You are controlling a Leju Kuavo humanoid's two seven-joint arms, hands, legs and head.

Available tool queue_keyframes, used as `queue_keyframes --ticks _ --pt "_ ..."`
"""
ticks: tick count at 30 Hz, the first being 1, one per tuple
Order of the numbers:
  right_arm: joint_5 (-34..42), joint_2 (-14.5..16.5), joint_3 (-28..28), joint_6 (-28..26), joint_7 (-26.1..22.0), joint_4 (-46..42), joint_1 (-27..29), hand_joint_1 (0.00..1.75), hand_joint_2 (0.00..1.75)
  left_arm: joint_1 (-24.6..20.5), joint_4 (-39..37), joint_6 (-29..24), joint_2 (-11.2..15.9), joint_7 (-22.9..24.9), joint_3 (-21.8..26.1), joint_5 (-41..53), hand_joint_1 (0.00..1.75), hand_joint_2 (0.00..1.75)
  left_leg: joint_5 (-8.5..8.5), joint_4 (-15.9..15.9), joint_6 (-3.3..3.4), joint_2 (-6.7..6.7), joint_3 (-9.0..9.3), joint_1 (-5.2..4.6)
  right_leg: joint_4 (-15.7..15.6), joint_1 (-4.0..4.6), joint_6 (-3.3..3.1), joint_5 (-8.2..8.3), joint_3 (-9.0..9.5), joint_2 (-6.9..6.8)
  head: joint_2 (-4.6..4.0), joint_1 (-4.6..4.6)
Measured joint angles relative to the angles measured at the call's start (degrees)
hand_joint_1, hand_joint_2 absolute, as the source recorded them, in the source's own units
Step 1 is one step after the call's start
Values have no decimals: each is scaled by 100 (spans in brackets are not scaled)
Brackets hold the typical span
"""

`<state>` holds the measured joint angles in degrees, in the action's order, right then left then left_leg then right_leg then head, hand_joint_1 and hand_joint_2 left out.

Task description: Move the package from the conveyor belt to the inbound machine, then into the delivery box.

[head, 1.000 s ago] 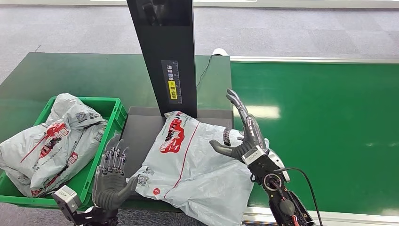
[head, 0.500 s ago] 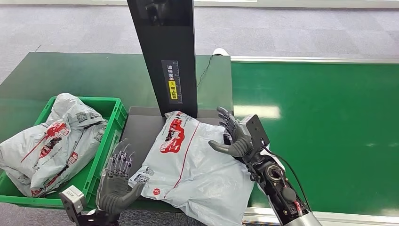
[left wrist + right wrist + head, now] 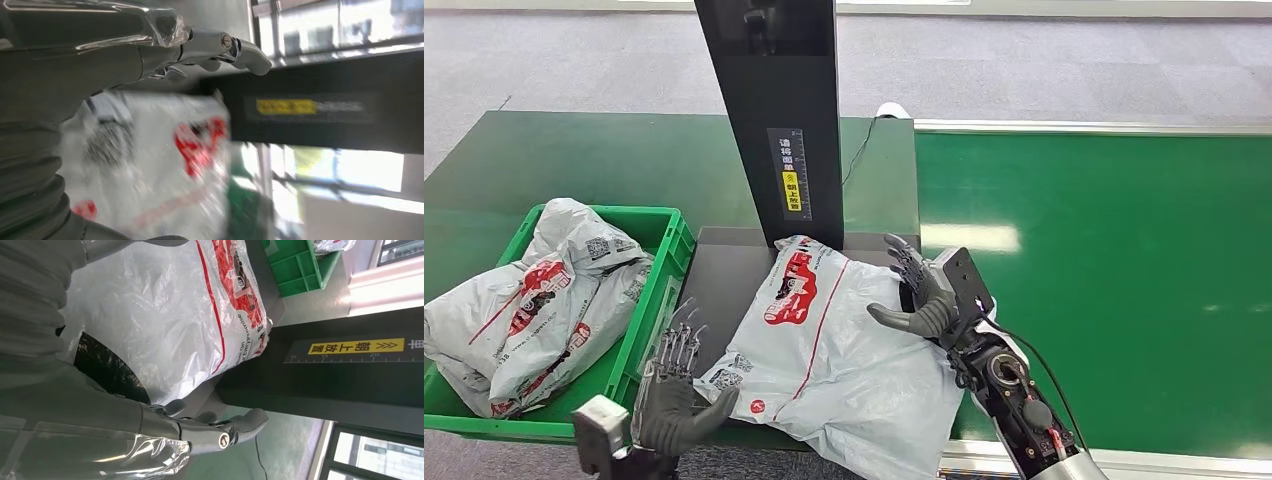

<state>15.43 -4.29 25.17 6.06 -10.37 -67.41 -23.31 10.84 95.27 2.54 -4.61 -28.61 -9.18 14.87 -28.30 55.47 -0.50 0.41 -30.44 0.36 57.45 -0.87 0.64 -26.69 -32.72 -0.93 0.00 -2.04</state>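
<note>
Inbound machine (image 3: pixel 769 110): dark upright column over a dark platform. Package (image 3: pixel 834 340) lies on that platform, long axis running from the column base toward the robot. Green delivery box (image 3: pixel 669 240) to its left, already holding bags. Right hand (image 3: pixel 921 290), fingers spread, touches the package's right edge; left hand (image 3: pixel 669 385), spread, just beside the near-left corner.

You've got the dark green table (image 3: pixel 574 160) carrying the green delivery box (image 3: pixel 639 330) and the inbound machine (image 3: pixel 769 120).
</note>
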Motion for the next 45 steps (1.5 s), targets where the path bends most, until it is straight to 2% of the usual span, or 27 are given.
queue_keyframes --ticks 3,7,15,27,28,32,34,45 --pt "-3 -20 6 -9 5 0 14 0 175 -18 -18 -690 56 418 -174 1448 0 175 0 0 0 0 0 0 0 0 0 0 -1 0 0 -1" --pt "-23 -30 13 -7 6 0 18 0 175 -84 -154 -909 169 815 -464 2373 0 175 0 0 0 2 -1 0 0 0 0 0 -1 0 0 1" --pt "-35 -43 23 3 49 0 10 0 175 -304 -485 -947 395 1318 -969 3384 0 175 0 0 0 1 0 0 0 0 0 0 0 0 0 1" --pt "-35 -43 31 2 85 0 -2 0 175 -471 -801 -769 529 1528 -1296 3636 0 175 0 0 0 1 0 0 0 0 0 0 0 0 0 -1" --pt "-36 -43 31 -5 93 -1 -1 0 175 -497 -833 -709 535 1564 -1323 3681 6 175 0 0 0 1 0 0 0 0 0 0 0 0 0 0" --pt "-50 -42 29 -68 155 -15 27 0 175 -614 -977 -476 548 1609 -1424 3736 170 175 0 0 0 1 1 0 0 0 0 0 1 0 0 1" --pt "-67 -43 26 -98 179 -40 57 0 175 -663 -1033 -401 551 1610 -1452 3728 175 175 0 0 0 1 1 0 0 0 0 0 1 0 0 1" --pt "-113 -49 -8 -160 215 -269 239 0 175 -807 -1142 -285 555 1528 -1493 3625 175 175 0 0 0 2 2 0 0 0 0 0 1 0 0 1"
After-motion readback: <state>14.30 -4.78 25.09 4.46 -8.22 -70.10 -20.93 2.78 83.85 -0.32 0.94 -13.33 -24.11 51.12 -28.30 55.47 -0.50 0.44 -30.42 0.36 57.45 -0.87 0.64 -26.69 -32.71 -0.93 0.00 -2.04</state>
